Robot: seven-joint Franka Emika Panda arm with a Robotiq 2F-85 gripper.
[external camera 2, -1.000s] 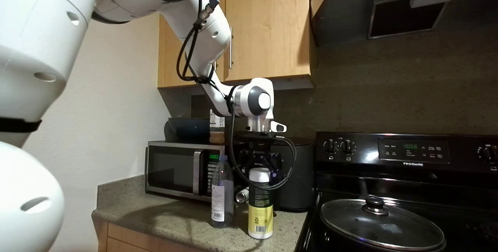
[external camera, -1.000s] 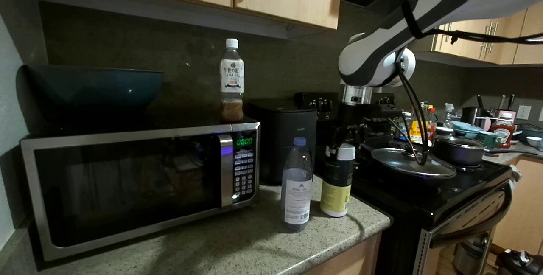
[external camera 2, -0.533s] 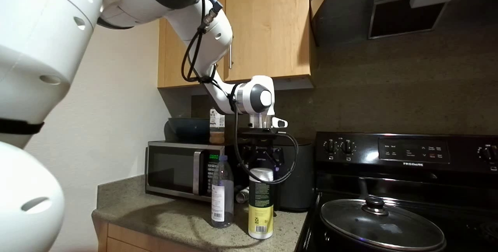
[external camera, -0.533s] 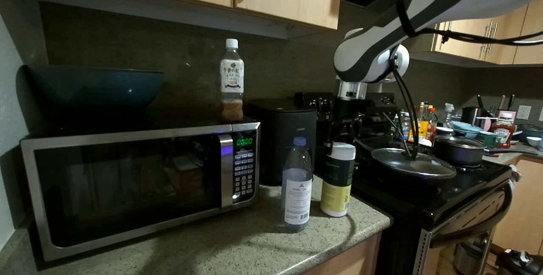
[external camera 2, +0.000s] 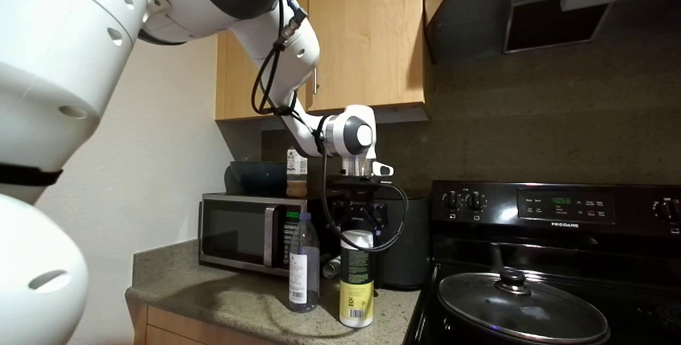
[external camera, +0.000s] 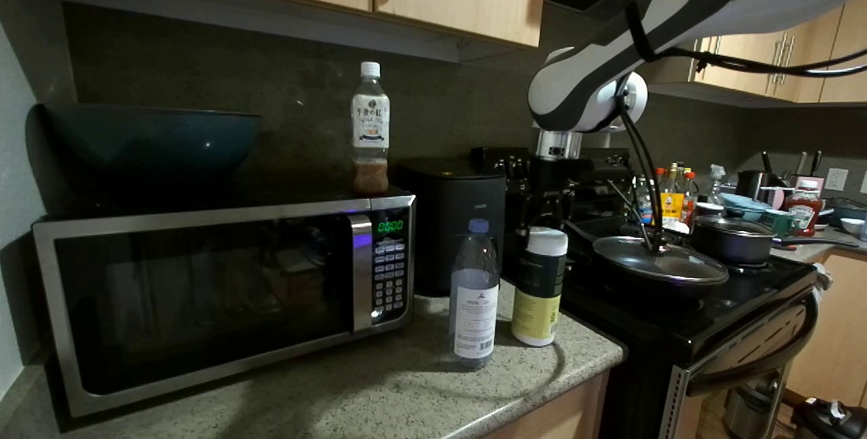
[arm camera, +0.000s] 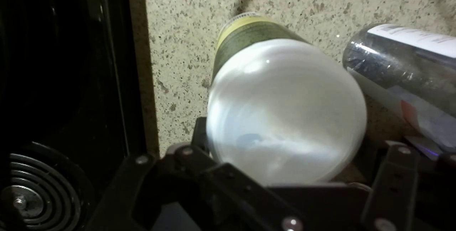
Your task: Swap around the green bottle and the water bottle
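The green bottle stands upright on the counter near its stove-side edge, with a yellow-green lower body, dark upper band and broad white cap; it also shows in an exterior view and in the wrist view. The clear water bottle with white label and blue cap stands upright beside it, also in an exterior view and the wrist view. My gripper is open at the white cap. The left finger is close against the cap; the right finger is apart from it. Contact is unclear.
A microwave stands behind the bottles, with a milk-tea bottle and a teal bowl on top. A black appliance and a lying can are behind. A stove with a lidded pan adjoins the counter.
My gripper has risen slightly and shifted back from the green bottle, left in an exterior view; the white cap shows more fully. It barely moved in the last half second. Both bottles stay in place.
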